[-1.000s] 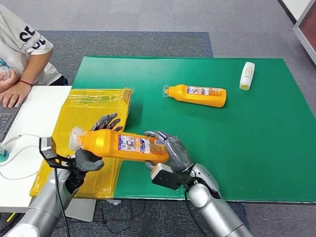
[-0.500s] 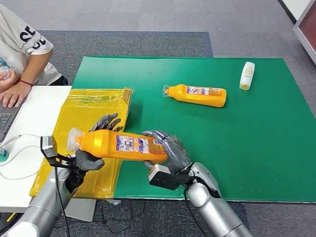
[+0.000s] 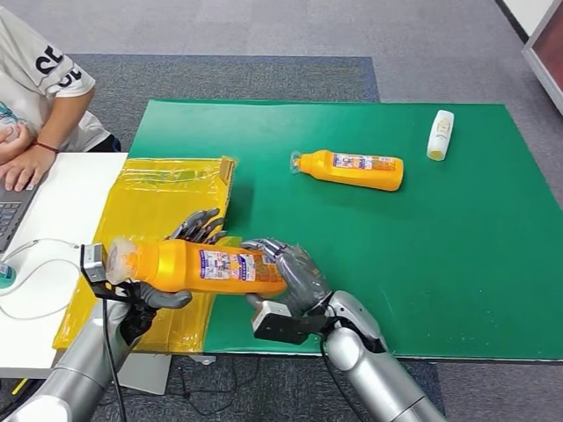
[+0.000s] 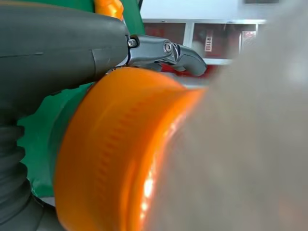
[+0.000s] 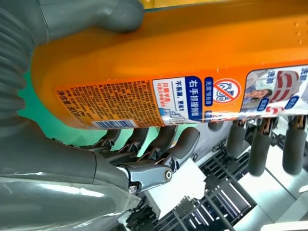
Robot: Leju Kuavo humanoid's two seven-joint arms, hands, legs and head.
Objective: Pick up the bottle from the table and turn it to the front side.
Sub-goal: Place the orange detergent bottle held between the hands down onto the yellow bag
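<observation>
An orange bottle (image 3: 199, 266) with a printed label and a clear cap lies sideways in the air above the table's near edge. My left hand (image 3: 163, 286) holds its neck end, fingers behind and thumb in front. My right hand (image 3: 299, 274) grips its base end. In the right wrist view the bottle (image 5: 174, 67) fills the frame with the label and barcode facing the camera, my fingers (image 5: 160, 149) curled under it. The left wrist view is close on the orange shoulder of the bottle (image 4: 120, 154), blurred.
A second orange bottle (image 3: 350, 169) lies on the green mat (image 3: 431, 255), and a small white bottle (image 3: 440, 134) lies at the far right. A yellow padded bag (image 3: 152, 202) lies under my left hand. A person (image 3: 36, 97) sits at the white table, far left.
My right hand has moved the bottle a little to the left and toward me, while my left hand has shifted slightly to the right. The grip of my right hand looks the same, but my left hand now sits farther from the cap.
</observation>
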